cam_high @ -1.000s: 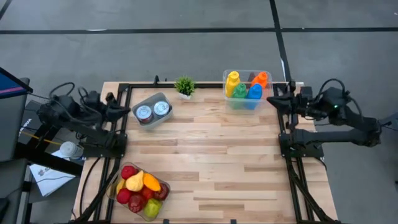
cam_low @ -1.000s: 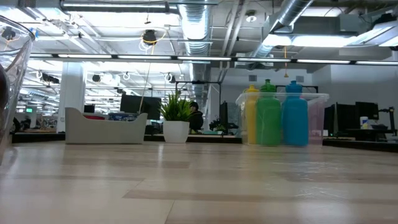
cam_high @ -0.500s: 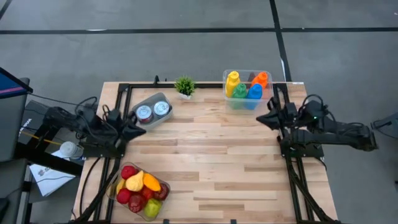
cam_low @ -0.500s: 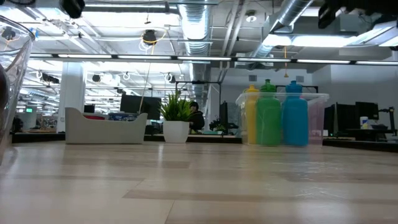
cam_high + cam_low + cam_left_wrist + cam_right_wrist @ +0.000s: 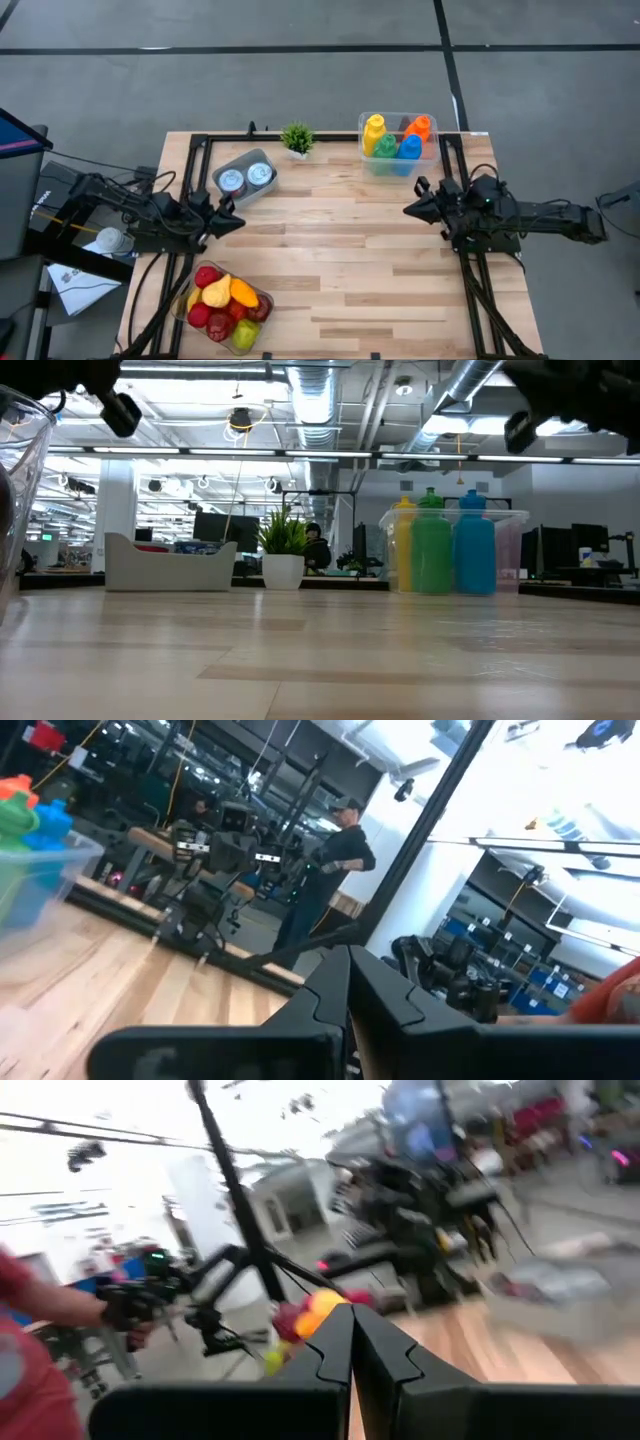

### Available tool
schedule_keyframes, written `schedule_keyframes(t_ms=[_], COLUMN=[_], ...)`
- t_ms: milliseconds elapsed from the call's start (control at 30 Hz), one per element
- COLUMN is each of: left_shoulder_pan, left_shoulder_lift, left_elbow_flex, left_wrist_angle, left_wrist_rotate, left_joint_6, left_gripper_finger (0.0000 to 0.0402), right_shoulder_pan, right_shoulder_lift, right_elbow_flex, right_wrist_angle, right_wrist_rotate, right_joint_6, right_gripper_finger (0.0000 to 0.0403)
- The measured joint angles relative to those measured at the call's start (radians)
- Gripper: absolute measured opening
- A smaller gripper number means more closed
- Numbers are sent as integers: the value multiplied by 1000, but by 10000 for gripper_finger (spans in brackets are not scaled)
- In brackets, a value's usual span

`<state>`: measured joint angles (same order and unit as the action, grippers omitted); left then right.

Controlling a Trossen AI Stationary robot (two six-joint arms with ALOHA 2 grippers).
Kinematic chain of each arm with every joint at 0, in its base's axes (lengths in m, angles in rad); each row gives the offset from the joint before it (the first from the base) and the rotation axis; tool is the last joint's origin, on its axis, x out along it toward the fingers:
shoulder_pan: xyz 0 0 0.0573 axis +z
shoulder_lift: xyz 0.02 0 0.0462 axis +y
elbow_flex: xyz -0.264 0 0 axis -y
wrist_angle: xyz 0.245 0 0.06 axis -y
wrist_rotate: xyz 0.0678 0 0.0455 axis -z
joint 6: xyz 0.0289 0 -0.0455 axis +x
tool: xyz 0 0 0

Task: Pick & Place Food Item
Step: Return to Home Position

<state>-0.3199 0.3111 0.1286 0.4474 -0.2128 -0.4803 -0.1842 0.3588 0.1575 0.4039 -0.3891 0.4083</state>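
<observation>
Now the left gripper [image 5: 228, 222], closed empty, hangs near the can bin; the right gripper [image 5: 412, 208], likewise closed, well apart — a low swing could clip that bin.

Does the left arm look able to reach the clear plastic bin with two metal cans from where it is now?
Probably yes: the left gripper, shut, hangs close beside the clear plastic bin, with only wooden table top between them.

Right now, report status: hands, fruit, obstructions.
Left hand shut, empty, raised at left. Right hand shut, empty, raised at right. Fruit piled in transparent bin. Nothing between hands.
</observation>
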Motion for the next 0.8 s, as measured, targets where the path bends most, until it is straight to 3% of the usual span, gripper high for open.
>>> schedule_keyframes(t_ms=[167,333,467,533,633,733,800], left_shoulder_pan=[0,0,0,0,15,80,136], left_shoulder_lift=[0,6,11,12,11,-5,-11], left_elbow_flex=[-27,-32,-32,-33,-33,-32,-40], left_wrist_angle=[-2,2,10,62,194,231,219], left_wrist_rotate=[-1,-1,-4,-5,-3,3,35], left_joint_6=[1,2,2,29,182,165,118], left_gripper_finger=[0,0,0,0,0,0,0], right_shoulder_pan=[-2,15,12,-3,-43,-119,-178], right_shoulder_lift=[1,1,1,0,-18,-68,-107], right_elbow_flex=[-7,-6,-6,-6,-5,-6,-5], right_wrist_angle=[-72,-81,1,95,231,240,206], right_wrist_rotate=[54,54,54,61,-18,-146,-177], right_joint_6=[17,157,158,71,16,57,98], right_gripper_finger=[0,0,0,0,0,0,0])
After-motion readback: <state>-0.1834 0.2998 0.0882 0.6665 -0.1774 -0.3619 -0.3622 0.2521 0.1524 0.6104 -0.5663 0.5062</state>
